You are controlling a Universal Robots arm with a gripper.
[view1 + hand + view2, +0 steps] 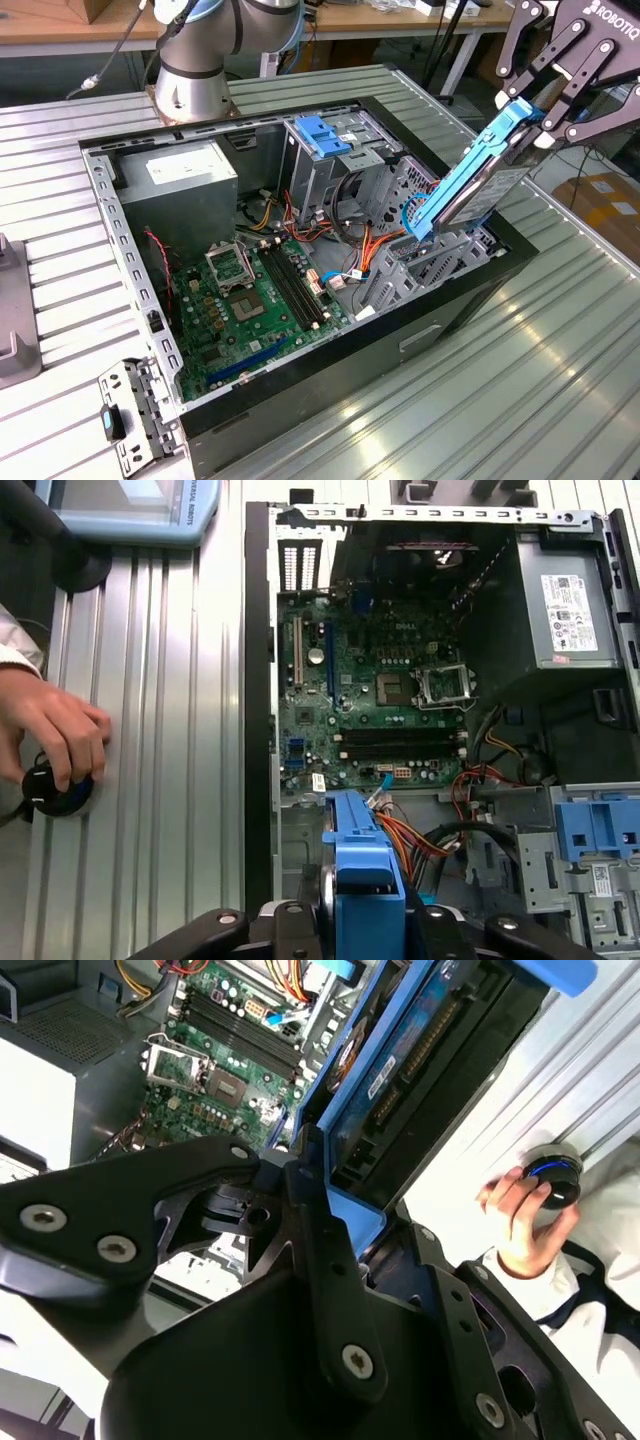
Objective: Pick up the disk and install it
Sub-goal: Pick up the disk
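The disk [470, 185], silver-grey in a bright blue carrier frame, hangs tilted over the open computer case [108, 205] at the exterior view's right. Its lower end dips towards the grey drive bay [430, 265] at the case's front corner. My gripper [535, 118] is shut on the disk's upper end. In the second wrist view the black fingers [310, 1200] clamp the blue frame of the disk [400, 1070]. The first wrist view has the disk's blue frame [365, 875] edge-on between the fingers, above the case interior.
Inside the case lie a green motherboard [250, 300], a grey power supply [180, 175], orange and blue cables [365, 250] and a tall grey cage with a blue bracket [325, 135]. A person's hand [55, 735] rests on a black knob on the ribbed metal table [560, 330].
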